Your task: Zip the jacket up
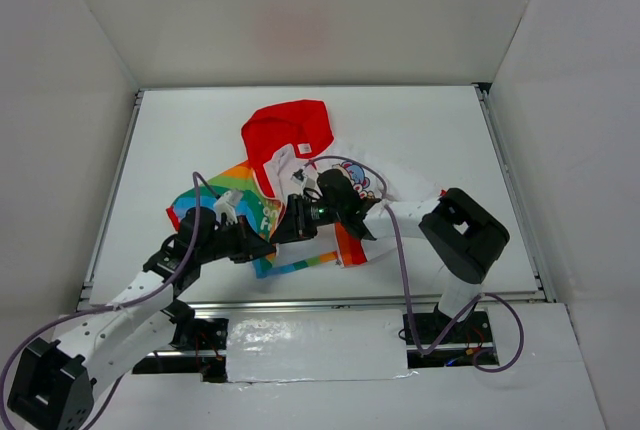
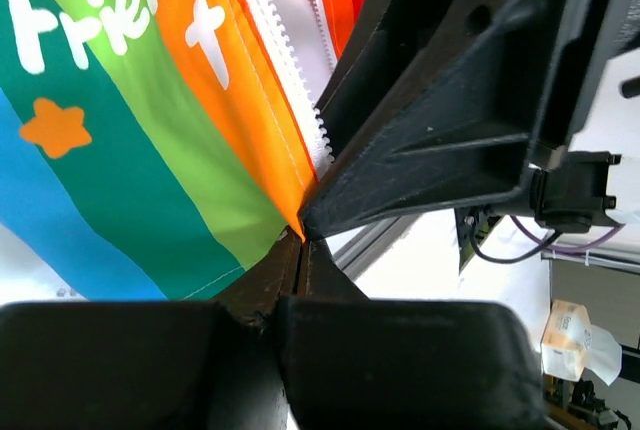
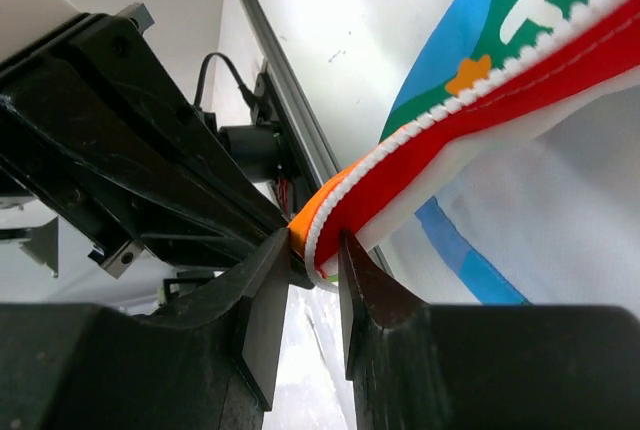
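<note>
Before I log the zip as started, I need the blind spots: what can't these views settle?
- Zipper slider: seen in no view; top view, both grippers cover the jacket's lower front.
- Left gripper's hold: fingertips meet at the orange hem corner, tip contact hidden by the fingers.
- Right gripper: red zipper edge sits between its fingers, bottom end cut off behind them.

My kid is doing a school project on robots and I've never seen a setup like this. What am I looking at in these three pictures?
Two robot arms are bolted to a white table. The overhead picture shows both, reaching to a small jacket with a red hood and rainbow stripes. The other two pictures come from cameras on the wrists. The left pincer is closed on the bottom corner of the rainbow side, beside the white zipper teeth. The right pincer is still part open around the jacket's red-and-orange zipper edge.
</note>
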Robot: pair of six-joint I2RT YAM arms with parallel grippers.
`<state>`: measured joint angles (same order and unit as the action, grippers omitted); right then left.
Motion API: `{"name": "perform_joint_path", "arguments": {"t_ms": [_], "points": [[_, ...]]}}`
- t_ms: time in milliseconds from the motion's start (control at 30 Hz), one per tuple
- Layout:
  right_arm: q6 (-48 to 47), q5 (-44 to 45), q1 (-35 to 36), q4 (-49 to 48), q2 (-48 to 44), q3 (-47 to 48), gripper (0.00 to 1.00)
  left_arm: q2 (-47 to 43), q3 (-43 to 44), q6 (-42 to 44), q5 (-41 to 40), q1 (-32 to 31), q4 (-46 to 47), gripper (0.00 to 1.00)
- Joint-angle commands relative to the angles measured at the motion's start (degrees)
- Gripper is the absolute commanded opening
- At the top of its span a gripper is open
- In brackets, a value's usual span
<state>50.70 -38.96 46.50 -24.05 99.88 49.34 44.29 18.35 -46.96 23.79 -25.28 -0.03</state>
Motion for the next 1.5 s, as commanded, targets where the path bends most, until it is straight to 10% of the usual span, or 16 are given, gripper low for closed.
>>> {"name": "perform_joint_path", "arguments": {"t_ms": [0,267,800,933,1100,1467], "points": [[0.63,-4.28,0.52,-6.35,-1.18,-1.88,0.33,-1.84,1.95,-1.03,-1.2,-0.21,2.05,0.0],[1.6,-5.16,0.52,-8.82,-1.7,-3.46,0.16,-1.67,1.87,-2.26,-1.91,-0.21,2.58,0.0],[5.29,-7.18,0.61,-15.84,-0.56,-6.98,0.21,-2.02,1.25,-4.45,-1.91,-0.21,5.13,0.0],[5.91,-7.62,0.61,-16.55,0.23,-6.37,0.0,-1.84,1.16,-4.55,-1.12,-0.21,6.01,0.03],[1.61,-5.96,0.61,-7.0,-1.78,-3.56,0.0,-2.98,2.04,-2.79,-2.52,-0.21,2.25,0.37],[-11.05,1.34,0.61,17.54,-4.69,4.36,0.0,-0.71,1.34,-1.73,-2.17,-0.21,2.75,0.31]]}}
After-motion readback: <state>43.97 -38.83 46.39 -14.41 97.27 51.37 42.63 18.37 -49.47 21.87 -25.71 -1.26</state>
